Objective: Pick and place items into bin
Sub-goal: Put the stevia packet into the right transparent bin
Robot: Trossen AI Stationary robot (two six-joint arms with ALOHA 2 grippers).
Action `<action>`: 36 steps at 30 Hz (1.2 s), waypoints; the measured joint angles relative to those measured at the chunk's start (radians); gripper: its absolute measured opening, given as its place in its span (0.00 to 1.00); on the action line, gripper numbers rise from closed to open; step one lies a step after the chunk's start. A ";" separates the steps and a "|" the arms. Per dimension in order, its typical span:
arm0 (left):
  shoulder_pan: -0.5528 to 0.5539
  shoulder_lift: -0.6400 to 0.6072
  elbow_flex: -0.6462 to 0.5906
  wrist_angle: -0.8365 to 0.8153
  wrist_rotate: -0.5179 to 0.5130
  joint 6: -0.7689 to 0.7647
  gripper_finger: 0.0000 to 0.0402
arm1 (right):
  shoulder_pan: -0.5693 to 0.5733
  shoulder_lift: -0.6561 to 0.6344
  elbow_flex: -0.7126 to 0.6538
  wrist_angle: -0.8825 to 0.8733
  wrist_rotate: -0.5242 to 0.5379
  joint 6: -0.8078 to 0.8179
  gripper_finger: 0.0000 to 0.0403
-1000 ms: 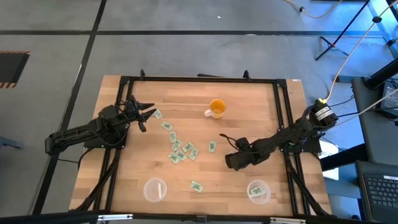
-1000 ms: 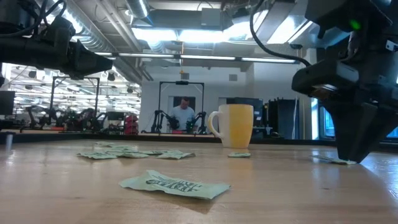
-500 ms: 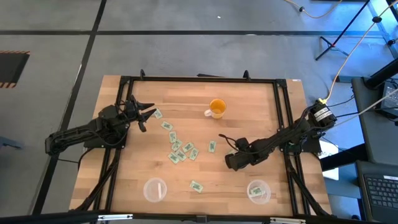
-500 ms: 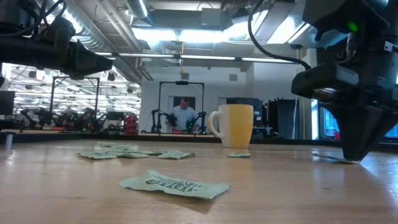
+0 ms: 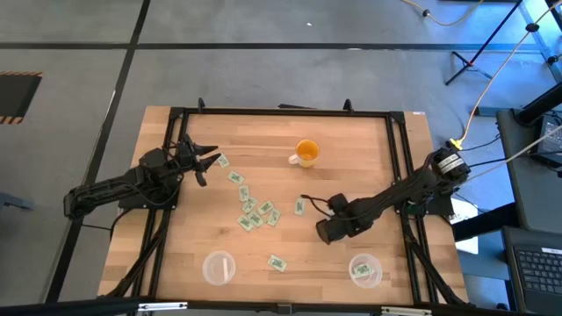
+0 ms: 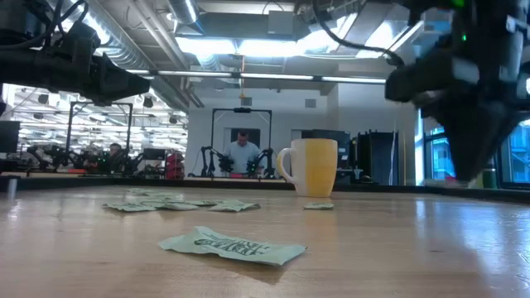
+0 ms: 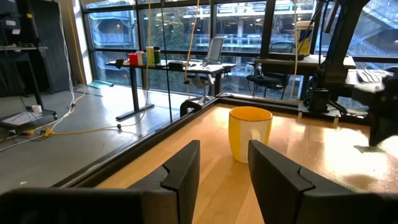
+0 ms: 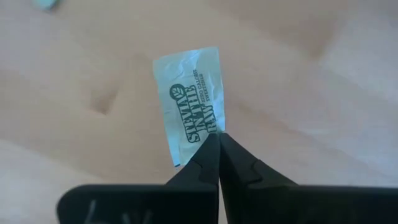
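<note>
Table: light wooden top (image 5: 351, 149) in a black frame.
Left arm: waits at the table's left side; left gripper (image 5: 205, 161) has fingers (image 7: 180, 171) parted, holding nothing.
Right arm: reaches in from the right edge; right gripper (image 8: 217, 144) has fingers pinched tight on one green-and-white paper packet (image 8: 189, 99), raised off the wood.
Yellow ceramic mug (image 5: 306, 154): upright, toward the far edge.
Clear plastic cups: one (image 5: 218, 267) near left, one (image 5: 364, 269) near right containing packets.
Loose packets (image 5: 255, 211): scattered mid-table, one (image 6: 234, 246) nearest the low camera.
</note>
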 joint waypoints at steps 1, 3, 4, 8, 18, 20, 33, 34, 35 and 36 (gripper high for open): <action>0.000 0.000 0.000 0.000 0.000 0.000 0.32 | 0.001 0.000 0.028 -0.049 0.002 -0.001 0.00; 0.000 0.000 0.000 0.000 0.000 0.000 0.32 | 0.009 0.000 0.096 -0.110 0.008 -0.005 0.00; 0.000 0.000 0.000 0.000 0.000 0.000 0.32 | 0.016 -0.001 0.132 -0.142 0.008 -0.007 0.00; 0.000 0.000 0.000 0.000 0.000 0.000 0.32 | 0.067 -0.002 0.260 -0.206 -0.032 -0.002 0.00; 0.000 0.000 0.000 0.000 0.008 0.000 0.32 | 0.313 -0.005 0.383 -0.215 -0.105 0.298 0.00; 0.000 0.000 0.000 0.000 0.008 -0.001 0.32 | 0.367 -0.005 0.361 -0.210 -0.158 0.427 0.00; 0.000 0.000 0.000 0.000 0.008 -0.003 0.32 | 0.527 0.003 0.187 -0.070 -0.161 0.742 0.00; 0.000 0.000 0.000 0.000 0.008 -0.003 0.32 | 0.527 0.003 0.172 -0.041 -0.160 0.738 0.00; 0.000 0.000 0.000 0.000 0.008 -0.003 0.32 | 0.527 0.003 0.159 -0.014 -0.158 0.734 0.00; 0.000 0.000 0.000 0.000 0.008 -0.002 0.32 | 0.527 0.003 0.145 0.004 -0.158 0.731 0.00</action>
